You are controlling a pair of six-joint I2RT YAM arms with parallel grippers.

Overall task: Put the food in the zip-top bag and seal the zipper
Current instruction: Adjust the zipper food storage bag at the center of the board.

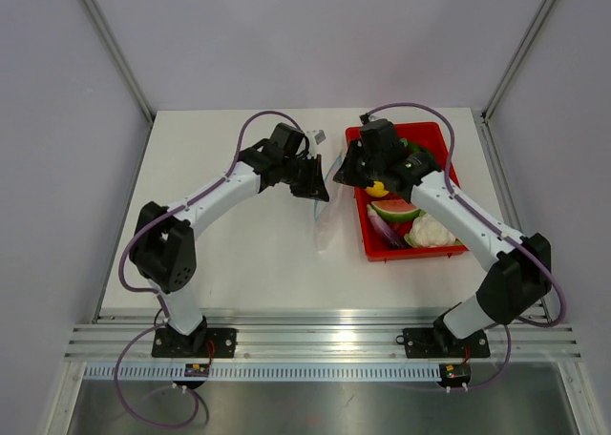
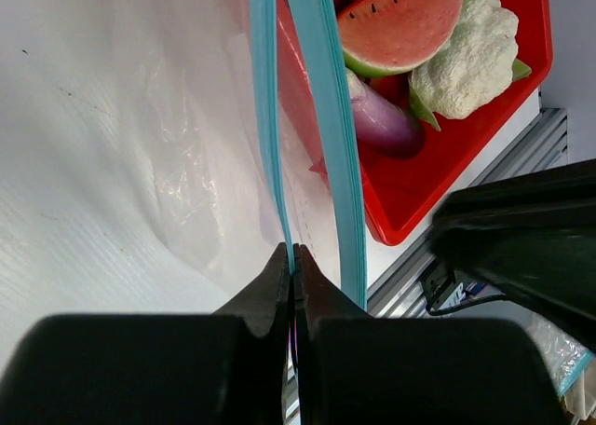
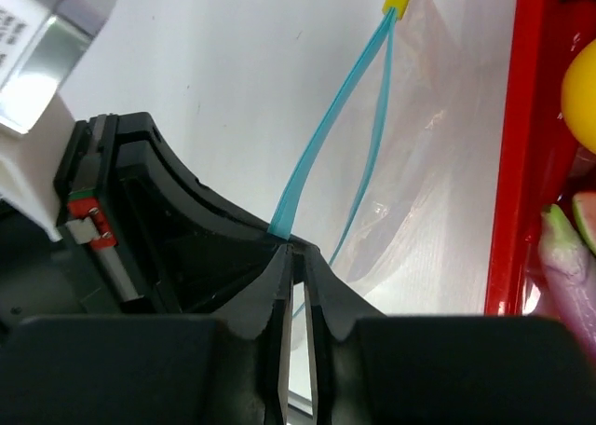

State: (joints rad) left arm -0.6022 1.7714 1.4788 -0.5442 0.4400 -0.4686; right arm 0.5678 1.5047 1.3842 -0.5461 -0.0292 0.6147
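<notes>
My work surface is a flat, off-white matte table (image 1: 248, 254). Lying directly on it is one red rectangular plastic tray (image 1: 420, 253), right of centre. A clear, crinkly plastic zip-top bag (image 1: 321, 209) is just left of the tray; I cannot tell whether it touches the surface.

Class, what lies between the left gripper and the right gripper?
The mouth of the zip-top bag, its zipper strips parted. The wrist views show it: the left gripper pinches a strip and the right gripper holds nothing.
</notes>
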